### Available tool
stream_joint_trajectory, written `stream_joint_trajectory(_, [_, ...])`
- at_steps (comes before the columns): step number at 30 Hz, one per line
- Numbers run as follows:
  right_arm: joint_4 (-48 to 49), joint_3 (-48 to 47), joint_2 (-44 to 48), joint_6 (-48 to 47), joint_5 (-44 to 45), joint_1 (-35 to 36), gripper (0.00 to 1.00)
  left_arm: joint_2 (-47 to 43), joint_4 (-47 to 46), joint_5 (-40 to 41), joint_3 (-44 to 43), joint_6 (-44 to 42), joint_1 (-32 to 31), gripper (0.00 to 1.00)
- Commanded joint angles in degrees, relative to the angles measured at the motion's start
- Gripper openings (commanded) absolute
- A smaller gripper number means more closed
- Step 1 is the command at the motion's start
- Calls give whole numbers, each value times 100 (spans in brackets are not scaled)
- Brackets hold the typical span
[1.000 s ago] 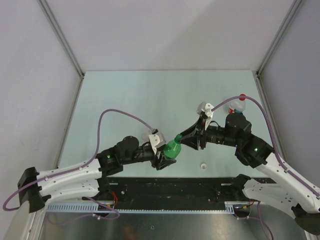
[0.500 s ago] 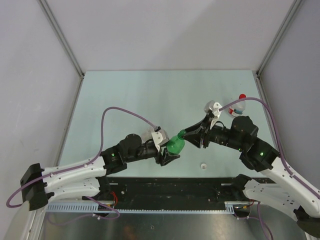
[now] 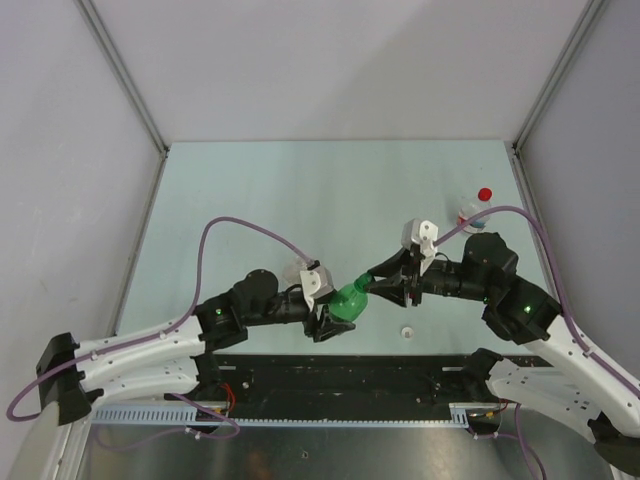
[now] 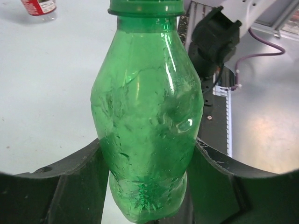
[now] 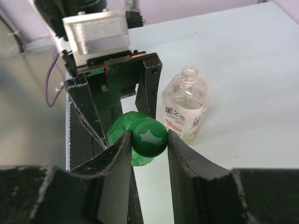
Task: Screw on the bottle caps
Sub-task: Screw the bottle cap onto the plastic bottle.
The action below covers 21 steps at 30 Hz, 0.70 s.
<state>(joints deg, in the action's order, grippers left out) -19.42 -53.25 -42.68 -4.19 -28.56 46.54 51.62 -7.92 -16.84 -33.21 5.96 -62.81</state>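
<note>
Above the near middle of the desk (image 3: 300, 190), the right end effector (image 3: 373, 283) is clenched on the green cap (image 5: 150, 136), which is seated on the neck of the green bottle (image 4: 145, 93). The left end effector (image 4: 148, 154) grasps that bottle round its body. To do the step well, cap and neck should stay coaxial, with the bottle braced against the twist. The white cap (image 3: 407, 331) lies loose on the desk, and the red cap (image 3: 485, 194) tops the far bottle. The uncapped clear bottle (image 5: 185, 109) has Chinese characters on its whitish label. Embossing on the green bottle is illegible.
</note>
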Motion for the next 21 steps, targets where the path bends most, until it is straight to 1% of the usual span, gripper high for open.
stream_joint_trajectory(1, [-868,-17,-60,-495,-896,105,16,-475,-706,-321,-156,195,22,0])
stream_joint_trajectory(5, [-484,-22,-76,-178,-997,134,15,-483,-675,-588,-173,84,23,0])
stream_joint_trajectory(8, [-242,-77,-195,222,-1281,135,15,-425,-673,-819,-184,-98,19,0])
stream_joint_trajectory(12, [-388,-113,-317,280,-1474,150,13,-412,-675,-1048,-216,-209,22,0])
stream_joint_trajectory(17, [-499,-142,-186,223,-1557,146,11,-491,-674,-1196,-175,-140,20,0])
stream_joint_trajectory(21, [-479,-260,-70,368,-1223,127,11,-478,-673,-1305,-121,-84,23,0])
